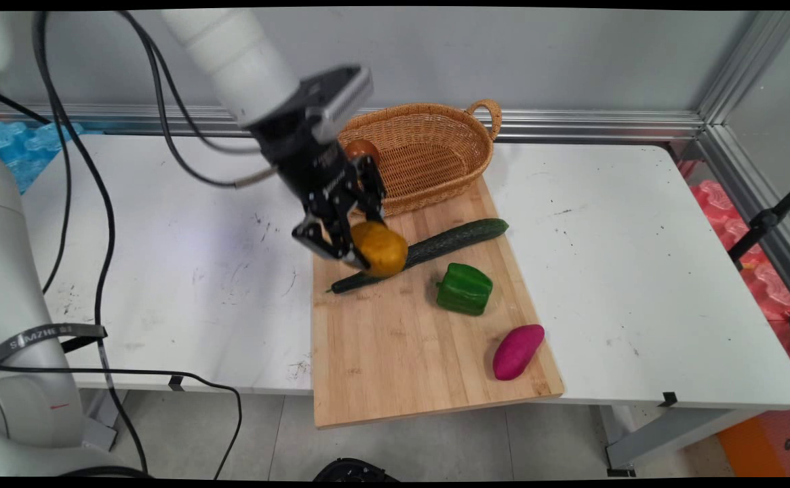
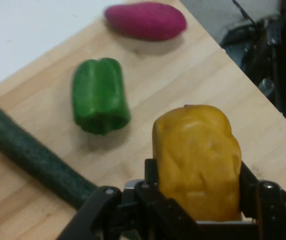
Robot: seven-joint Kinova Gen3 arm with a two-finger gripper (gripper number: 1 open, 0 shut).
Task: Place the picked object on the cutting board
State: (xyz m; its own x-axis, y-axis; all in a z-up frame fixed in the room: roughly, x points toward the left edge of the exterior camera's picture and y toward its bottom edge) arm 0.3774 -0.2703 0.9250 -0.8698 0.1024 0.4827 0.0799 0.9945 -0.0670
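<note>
Two fingers of our tool (image 1: 361, 247) are pinching a yellow pepper (image 1: 379, 249) above the cucumber (image 1: 428, 252) on the cutting board (image 1: 395, 352), whose near edge is overhanging the surface (image 1: 639, 271); we are seeing bare board beside the green pepper (image 1: 464, 289).

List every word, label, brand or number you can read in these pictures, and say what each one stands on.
Grey band round the arm's lower link at the left edge: lettering that reads roughly "S MZHE", partly blurred, so not certain.
Black body of the gripper, which holds a yellow pepper: faint marks, too small to read.
Cutting board, basket, cucumber, green pepper, purple sweet potato: no text.
</note>
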